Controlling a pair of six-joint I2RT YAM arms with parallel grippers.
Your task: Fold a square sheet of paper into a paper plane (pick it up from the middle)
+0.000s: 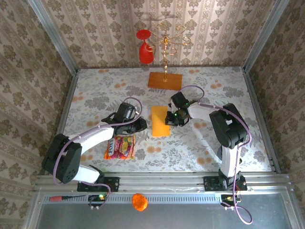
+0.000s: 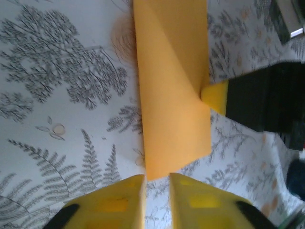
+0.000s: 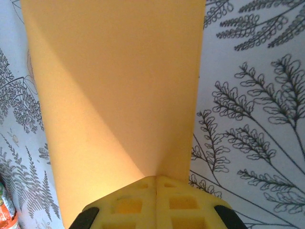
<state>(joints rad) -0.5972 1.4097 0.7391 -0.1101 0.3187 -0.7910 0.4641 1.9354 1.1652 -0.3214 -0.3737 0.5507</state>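
- The square sheet of paper (image 1: 159, 121) lies in the middle of the table (image 1: 95, 95), between the 2 arms; from above it reads as a tall narrow rectangle, so I judge it already doubled over once.
- The right gripper (image 1: 170, 118) sits at the sheet's right edge; in its wrist view the 2 fingers (image 3: 128, 205) meet with no gap and their tips rest on top of the paper, so it presses that edge down, not pinching it; the shaded part of the sheet is the gripper's shadow on flat paper.
- The left gripper (image 1: 141, 125) is just beside the sheet's left edge; in its wrist view its fingers (image 2: 114, 205) stand a narrow gap apart with nothing between them; 1 corner of the sheet lies just ahead of that gap.
- Step in hand, as I judge it: an early fold, the flap lying flat and being pressed along the edge; no pointed nose is made.
- The next move calls for finishing the press along the crease, then letting go; thin paper may slide or buckle if dragged sideways.
- The snack packet (image 1: 120, 147) and the board with a gold stand (image 1: 165, 80) lie well apart from the work.
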